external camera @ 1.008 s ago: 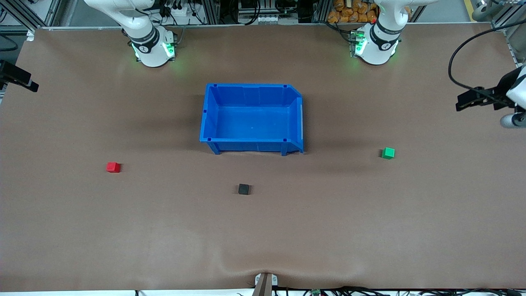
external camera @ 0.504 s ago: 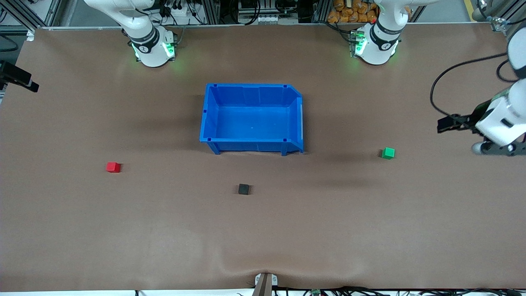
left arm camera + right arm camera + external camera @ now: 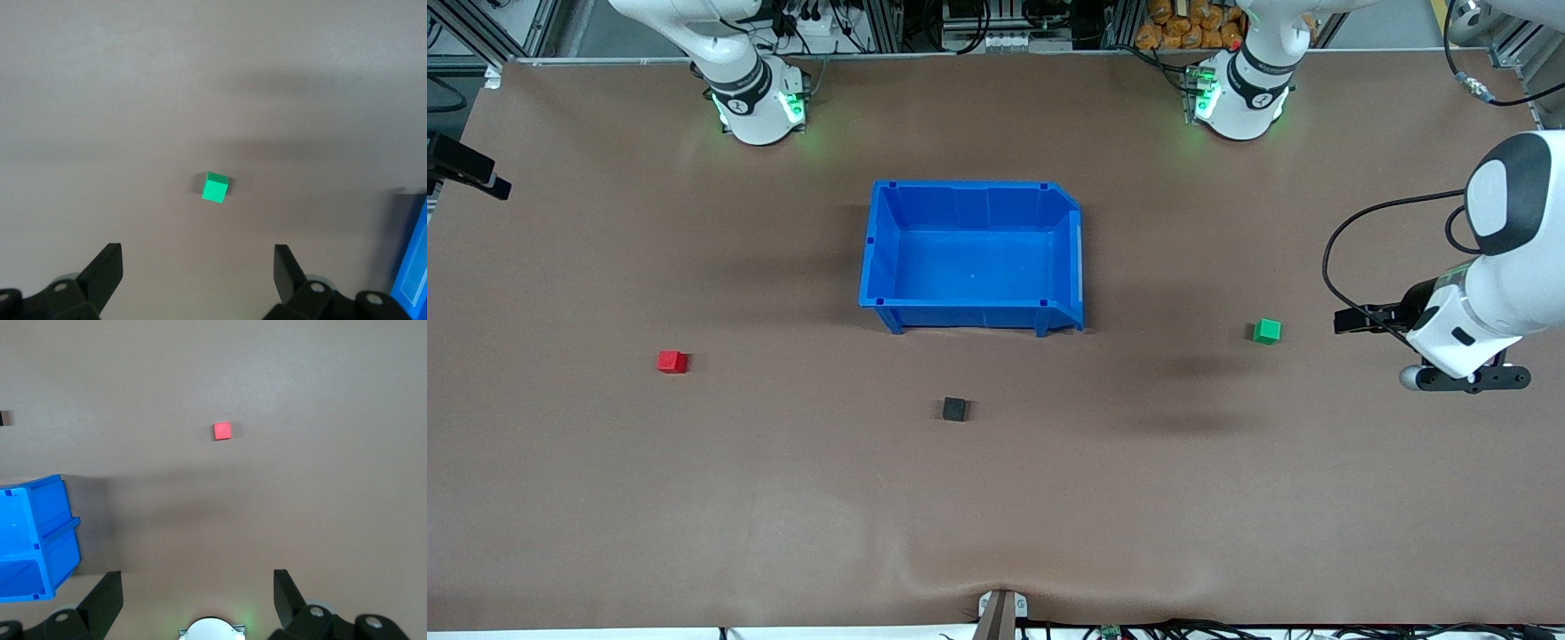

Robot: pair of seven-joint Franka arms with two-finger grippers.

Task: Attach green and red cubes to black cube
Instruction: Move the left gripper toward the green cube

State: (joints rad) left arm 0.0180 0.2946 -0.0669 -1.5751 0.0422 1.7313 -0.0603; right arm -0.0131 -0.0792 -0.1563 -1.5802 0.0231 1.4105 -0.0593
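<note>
My left gripper (image 3: 193, 270) hangs wide open and empty, the green cube (image 3: 215, 187) on the table ahead of its fingertips. My right gripper (image 3: 193, 593) is also wide open, holding nothing, well apart from the red cube (image 3: 223, 431).

No readable text showing anywhere, small dark markings sitting on the collars of both arm bases (image 3: 758, 93) but too small to be making out, cubes, bin and table carrying no labels, brands or numbers

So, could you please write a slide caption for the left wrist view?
Open left gripper above the brown table, green cube ahead, not yet grasped.
</note>
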